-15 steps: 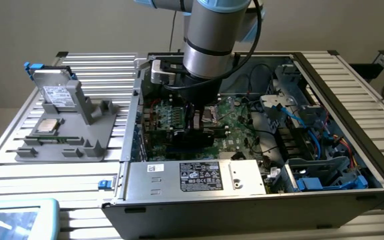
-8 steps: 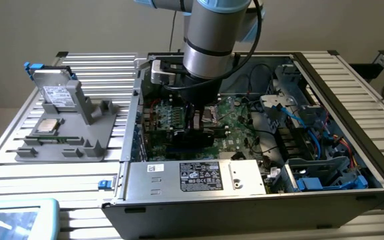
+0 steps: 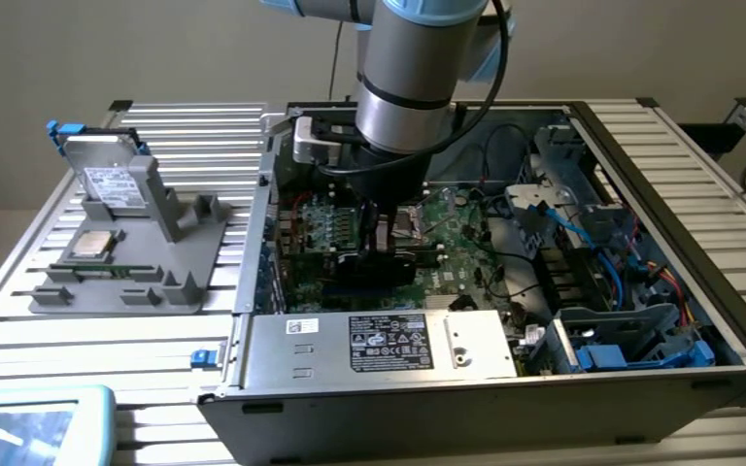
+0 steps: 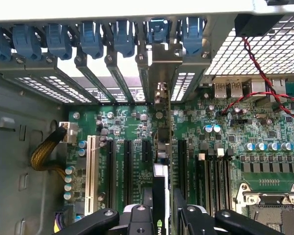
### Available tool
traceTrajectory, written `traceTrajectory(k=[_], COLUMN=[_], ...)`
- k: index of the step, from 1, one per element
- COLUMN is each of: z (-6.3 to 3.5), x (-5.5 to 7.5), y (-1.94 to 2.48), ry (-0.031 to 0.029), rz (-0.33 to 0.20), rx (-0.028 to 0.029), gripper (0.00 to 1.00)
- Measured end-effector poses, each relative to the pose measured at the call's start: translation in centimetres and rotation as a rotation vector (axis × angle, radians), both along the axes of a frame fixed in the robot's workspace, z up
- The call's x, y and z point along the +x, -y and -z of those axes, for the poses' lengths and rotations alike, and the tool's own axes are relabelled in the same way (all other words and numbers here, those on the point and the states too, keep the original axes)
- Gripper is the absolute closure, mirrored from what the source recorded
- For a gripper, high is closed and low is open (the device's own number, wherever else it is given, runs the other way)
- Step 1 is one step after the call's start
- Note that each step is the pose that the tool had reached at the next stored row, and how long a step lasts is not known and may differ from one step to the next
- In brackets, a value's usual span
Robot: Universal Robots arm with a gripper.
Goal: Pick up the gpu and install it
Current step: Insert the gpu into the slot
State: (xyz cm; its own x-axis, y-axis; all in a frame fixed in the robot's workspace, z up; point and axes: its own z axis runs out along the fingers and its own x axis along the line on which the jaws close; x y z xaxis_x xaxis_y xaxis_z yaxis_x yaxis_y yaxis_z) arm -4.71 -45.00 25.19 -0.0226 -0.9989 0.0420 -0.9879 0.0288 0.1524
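The open computer case (image 3: 684,291) holds the green motherboard (image 4: 264,122), where the gpu (image 4: 159,196) stands on edge over an expansion slot. The gripper (image 4: 165,215) is clamped on the gpu. Outside, the grey tray (image 3: 127,282) carries a hard drive (image 3: 112,180) and CPU chip (image 3: 92,243).

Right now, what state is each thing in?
gpu: on edge between the gripper's fingers, down at a motherboard slot, bracket at the rear openings.
gripper: shut on the gpu, inside the case.
computer case: side open, motherboard exposed.
hard drive: upright in the grey holder.
CPU chip: lying flat on the holder.
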Motion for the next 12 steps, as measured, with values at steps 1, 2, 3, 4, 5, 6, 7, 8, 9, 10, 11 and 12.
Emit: traceTrajectory(k=[1,2,3,4,5,6,7,8,9,10,11,12], z=[0.00,0.00,0.01,0.02,0.02,0.02,0.02,0.01,0.01,0.01,0.01,0.01], x=[0.01,0.03,0.07,0.12,0.19,0.30,0.40,0.42,0.42,0.42,0.42,0.41], y=[0.00,0.00,0.00,0.00,0.00,0.00,0.00,0.00,0.00,0.00,0.00,0.00], ry=[-0.0001,-0.0001,-0.0001,-0.0001,-0.0002,-0.0005,0.0000,0.0001,0.0001,0.0001,0.0001,0.0002], rz=[0.000,0.000,0.000,0.000,0.001,0.001,0.000,0.000,0.000,0.000,0.000,-0.001], rx=[0.0004,0.0010,0.0017,0.0024,0.0030,0.0032,0.0032,0.0031,0.0031,0.0032,0.0032,0.0032], gripper=[0.73,0.73,0.73,0.73,0.73,0.73,0.73,0.73,0.73,0.73,0.73,0.73])
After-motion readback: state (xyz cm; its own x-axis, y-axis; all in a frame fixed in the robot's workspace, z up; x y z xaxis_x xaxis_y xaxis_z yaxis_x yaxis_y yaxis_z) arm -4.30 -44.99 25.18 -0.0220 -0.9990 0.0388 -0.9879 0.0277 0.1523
